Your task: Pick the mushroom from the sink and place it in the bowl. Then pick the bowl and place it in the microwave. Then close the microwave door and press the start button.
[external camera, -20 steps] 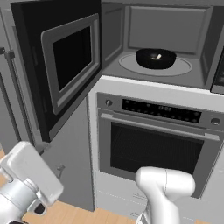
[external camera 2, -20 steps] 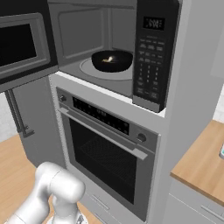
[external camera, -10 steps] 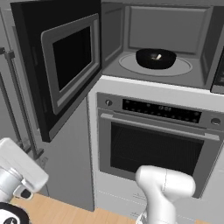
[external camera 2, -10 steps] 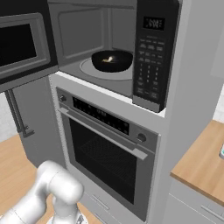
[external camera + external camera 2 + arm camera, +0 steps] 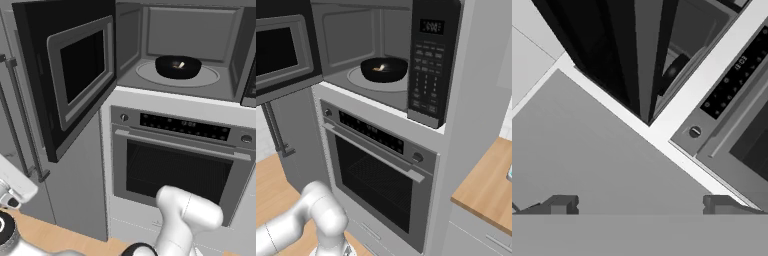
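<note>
Since a second ago the arm has swung left; the bowl [image 5: 178, 66] with the mushroom [image 5: 382, 67] sits in the microwave [image 5: 172, 82]; the end effector [image 5: 641, 205], spread and empty, faces the open microwave door [image 5: 70, 70]; closing and starting remain.

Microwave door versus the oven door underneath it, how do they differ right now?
The black microwave door with grey-framed window is swung open to the left; the larger dark-glass oven door is shut. The oven door has a horizontal bar handle; the microwave door shows none. Both have dark windows.
</note>
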